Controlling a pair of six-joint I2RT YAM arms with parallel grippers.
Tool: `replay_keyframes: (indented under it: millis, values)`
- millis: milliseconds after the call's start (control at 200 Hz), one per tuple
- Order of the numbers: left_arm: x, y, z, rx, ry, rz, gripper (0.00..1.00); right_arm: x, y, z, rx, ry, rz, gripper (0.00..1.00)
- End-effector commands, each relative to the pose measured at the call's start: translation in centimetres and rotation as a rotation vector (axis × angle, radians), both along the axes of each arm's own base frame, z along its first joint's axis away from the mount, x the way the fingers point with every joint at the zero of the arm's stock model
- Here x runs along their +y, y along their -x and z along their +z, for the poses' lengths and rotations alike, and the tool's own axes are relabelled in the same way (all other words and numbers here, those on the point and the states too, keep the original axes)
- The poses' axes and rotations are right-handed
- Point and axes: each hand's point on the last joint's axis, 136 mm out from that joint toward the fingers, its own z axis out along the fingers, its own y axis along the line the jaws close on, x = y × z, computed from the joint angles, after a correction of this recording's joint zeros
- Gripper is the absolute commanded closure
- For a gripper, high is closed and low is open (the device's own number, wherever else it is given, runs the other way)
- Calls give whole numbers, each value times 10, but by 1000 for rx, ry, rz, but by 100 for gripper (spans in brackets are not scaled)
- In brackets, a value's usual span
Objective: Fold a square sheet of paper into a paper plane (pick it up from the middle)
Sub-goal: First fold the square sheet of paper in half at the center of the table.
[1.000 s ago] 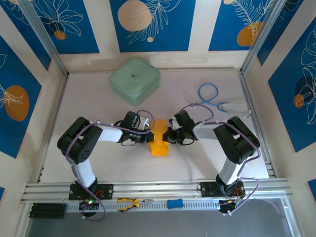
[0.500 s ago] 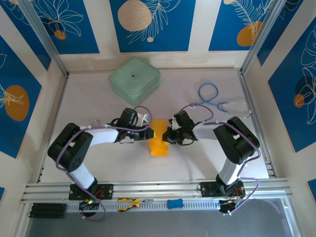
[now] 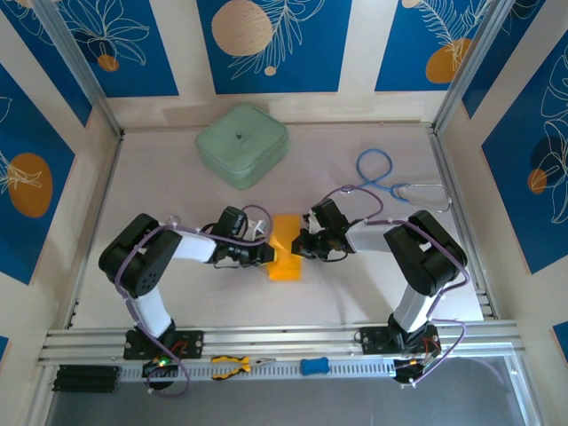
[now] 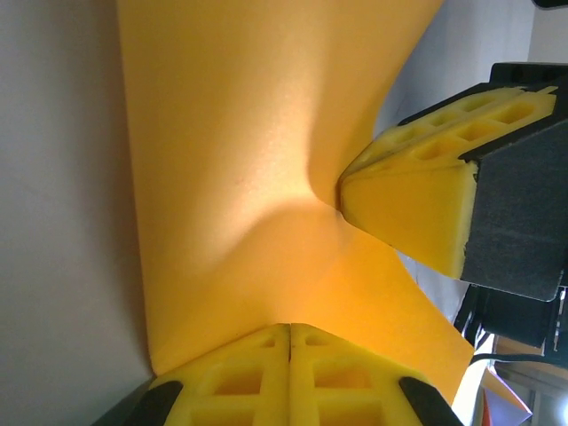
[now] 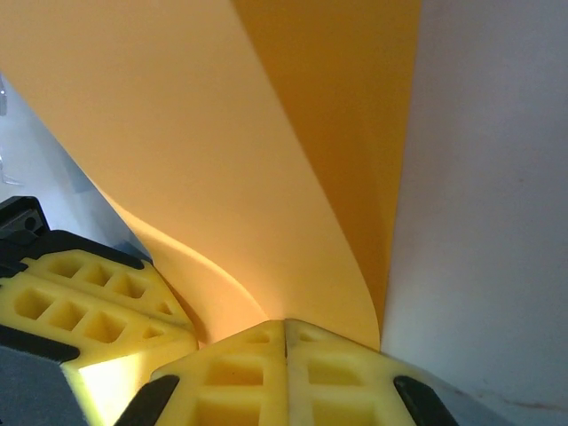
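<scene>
The counter (image 3: 177, 177) carries a mint case (image 3: 241, 145) well beyond the left tool (image 3: 266, 253), as it did a second ago. The left arm (image 3: 146, 257) has changed most: half a second ago its elbow sagged out low and its wrist sat farther back, and now the elbow is drawn up again with the tool brought nearer to the arm bases. The right arm (image 3: 417, 253) has not shifted. The paper (image 3: 286, 247) lies between the two tools, touching both, and looks flatter and more square-ended than a second ago, when its near end was rounded. The left tool is clenched with its tips against the paper's left edge; whether the sheet is caught between them I cannot tell. The right tool (image 3: 300, 246) is clenched too, pinching the paper, which puckers at its fingers (image 4: 408, 213) and curls up in two layers from its tip. Yellow pliers (image 3: 232, 364) rest on the rail on the near side of the left tool, unmoved.
</scene>
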Motion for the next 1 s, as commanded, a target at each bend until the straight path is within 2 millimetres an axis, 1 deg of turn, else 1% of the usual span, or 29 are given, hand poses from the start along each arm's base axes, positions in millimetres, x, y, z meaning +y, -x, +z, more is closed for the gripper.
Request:
replay_keyframes:
  millis: [0, 75, 255, 325, 395, 465, 655, 745, 880, 935, 995]
  values:
    - [22, 20, -33, 58, -138, -4, 100, -45, 38, -54, 155, 240, -49, 100]
    - [20, 17, -23, 38, -124, -4, 100, -44, 38, -53, 154, 239, -48, 100]
    - [5, 9, 20, -2, -20, -4, 99, -45, 37, -51, 149, 241, -47, 100]
    - [-2, 11, 32, 0, 24, -19, 98, -45, 37, -52, 149, 242, -46, 100]
    - [-8, 16, 37, 14, 46, -42, 97, -45, 37, -52, 148, 241, -46, 100]
    - [-10, 21, 34, 19, 39, -56, 96, -45, 36, -51, 147, 239, -44, 100]
    - [2, 35, 2, 71, -27, -58, 96, -45, 37, -51, 147, 244, -40, 100]
    - [12, 45, -15, 99, -72, -53, 97, -47, 37, -52, 150, 250, -40, 100]
    - [31, 58, -36, 122, -166, -49, 97, -48, 37, -54, 150, 252, -35, 100]
    - [35, 62, -39, 127, -181, -49, 97, -48, 37, -54, 150, 253, -31, 100]
    - [34, 65, -38, 130, -169, -49, 97, -48, 35, -53, 149, 251, -29, 100]
